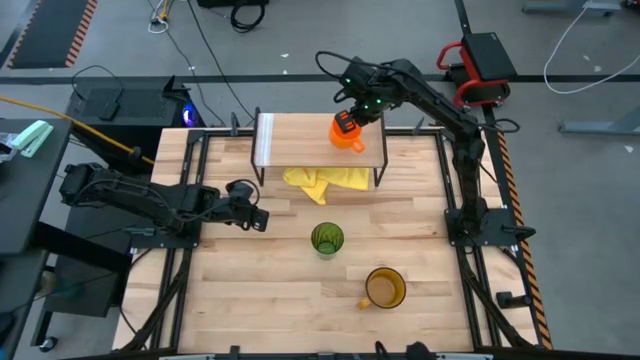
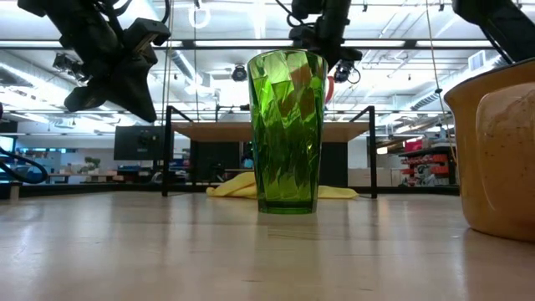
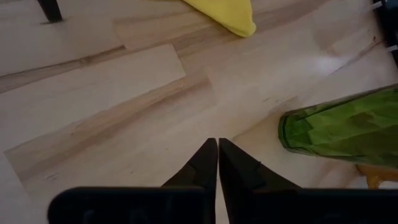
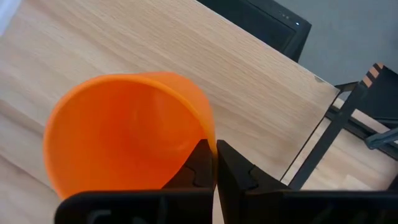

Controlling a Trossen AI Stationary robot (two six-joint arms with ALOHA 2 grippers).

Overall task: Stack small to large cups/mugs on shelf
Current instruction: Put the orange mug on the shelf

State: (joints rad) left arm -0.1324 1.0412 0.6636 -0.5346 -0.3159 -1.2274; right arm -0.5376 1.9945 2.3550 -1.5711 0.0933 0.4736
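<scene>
The left pincer (image 1: 262, 219) hovers over the worktop (image 1: 250, 300) with fingers together, holding nothing. Right of it stands the green tumbler (image 1: 327, 240), with a yellow cloth (image 1: 322, 182) beyond it under the shelf (image 1: 300, 140). Over the shelf's right part, the right pincer (image 1: 349, 124) clamps the orange mug's (image 1: 346, 133) rim, as its wrist view shows. The amber mug (image 1: 385, 288) sits nearest the front.
</scene>
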